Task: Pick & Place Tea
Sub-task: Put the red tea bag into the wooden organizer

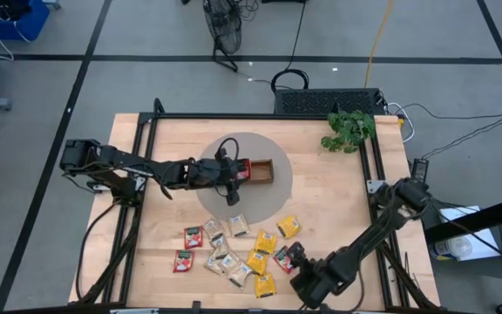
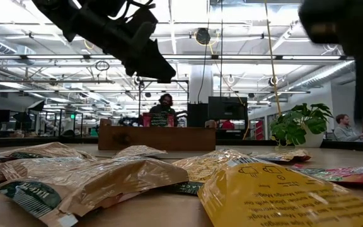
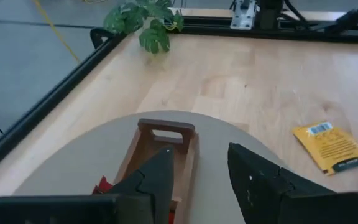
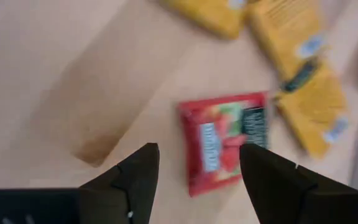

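**Red sachet lined up, tray attended**

The long brown wooden tray (image 1: 253, 170) is hovered over by the left gripper (image 1: 231, 179), fingers parted and empty. Near it, the flat square tea sachets (image 1: 238, 249) lie scattered. The right gripper (image 4: 197, 163), half open and closing, could nudge the red sachet (image 4: 225, 142) aside. The right wrist view shows that alignment.

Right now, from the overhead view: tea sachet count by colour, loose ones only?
Red tea sachets: 3
Yellow tea sachets: 4
Pale beige tea sachets: about 6, as some overlap
Total: about 13 loose. One more red piece shows inside the wooden tray.
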### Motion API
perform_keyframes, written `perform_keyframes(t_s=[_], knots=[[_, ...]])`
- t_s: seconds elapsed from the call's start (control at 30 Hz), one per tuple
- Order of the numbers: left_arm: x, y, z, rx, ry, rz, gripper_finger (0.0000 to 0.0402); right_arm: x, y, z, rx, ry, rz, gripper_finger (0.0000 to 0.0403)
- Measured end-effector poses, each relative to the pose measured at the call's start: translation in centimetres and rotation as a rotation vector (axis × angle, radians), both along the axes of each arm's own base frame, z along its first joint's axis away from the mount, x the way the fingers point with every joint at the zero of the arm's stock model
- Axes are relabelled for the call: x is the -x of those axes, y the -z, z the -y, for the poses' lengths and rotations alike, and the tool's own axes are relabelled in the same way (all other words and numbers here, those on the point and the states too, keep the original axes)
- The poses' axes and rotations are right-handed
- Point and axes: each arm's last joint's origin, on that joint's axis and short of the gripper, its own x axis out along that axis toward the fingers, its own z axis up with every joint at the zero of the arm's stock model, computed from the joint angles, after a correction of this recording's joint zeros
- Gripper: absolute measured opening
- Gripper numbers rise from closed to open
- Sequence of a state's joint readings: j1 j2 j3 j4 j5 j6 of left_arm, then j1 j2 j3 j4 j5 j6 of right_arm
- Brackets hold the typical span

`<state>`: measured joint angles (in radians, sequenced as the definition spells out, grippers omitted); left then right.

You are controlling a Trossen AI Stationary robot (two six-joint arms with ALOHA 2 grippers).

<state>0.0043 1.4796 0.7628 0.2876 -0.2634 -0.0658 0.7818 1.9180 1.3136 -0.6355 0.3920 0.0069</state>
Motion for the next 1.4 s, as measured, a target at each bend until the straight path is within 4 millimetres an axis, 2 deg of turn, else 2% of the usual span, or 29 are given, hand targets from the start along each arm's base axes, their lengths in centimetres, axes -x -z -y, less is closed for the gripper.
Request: perform_keyframes(t_s=[0.1, 0.3, 0.4, 0.53, 0.7, 0.8, 0.93, 1.07, 1.23, 1.33, 1.4], knots=[[0.0, 0.0, 0.1, 0.04, -0.014, 0.011, 0.0154, -0.1, 1.6, -0.1, 0.045, -0.015, -0.036, 0.0202], [0.0, 0.1, 0.7, 0.054, -0.002, 0.007, 0.0154, -1.1, 2.0, 0.4, 0.062, -0.008, -0.014, 0.0198], [0.1, 0.2, 0.9, 0.034, 0.016, -0.015, 0.0154, -1.6, 2.1, 0.9, 0.045, 0.004, -0.025, 0.0181], [0.1, 0.3, 0.9, 0.033, 0.017, -0.021, 0.0154, -2.0, 2.5, 1.7, -0.05, 0.011, -0.087, 0.0126], [0.1, 0.3, 0.9, 0.037, 0.015, -0.021, 0.0154, -1.7, 3.9, 2.5, -0.096, 0.01, -0.118, 0.0021], [0.1, 0.3, 0.9, 0.04, 0.013, -0.02, 0.0154, -1.4, 4.9, 2.6, -0.1, 0.01, -0.069, 0.0013], [0.1, 0.3, 1.0, 0.044, 0.013, -0.021, 0.0154, -0.6, 4.9, 2.2, 0.035, 0.021, 0.013, 0.0006], [0.1, 0.3, 1.0, 0.09, -0.009, -0.006, 0.0154, 0.5, 3.7, 2.0, 0.268, 0.011, 0.113, 0.0003], [0.1, 0.2, 1.0, 0.305, -0.101, 0.064, 0.0154, -0.5, 1.7, 2.3, 0.502, 0.083, 0.385, 0.0001], [-0.1, 0.0, 1.1, 0.448, -0.146, 0.126, 0.0154, -1.8, 2.2, 3.7, 0.58, 0.129, 0.408, 0.0001], [-0.1, -0.1, 1.3, 0.515, -0.138, 0.146, 0.0154, -2.9, 1.9, 4.8, 0.606, 0.192, 0.449, 0.0]])
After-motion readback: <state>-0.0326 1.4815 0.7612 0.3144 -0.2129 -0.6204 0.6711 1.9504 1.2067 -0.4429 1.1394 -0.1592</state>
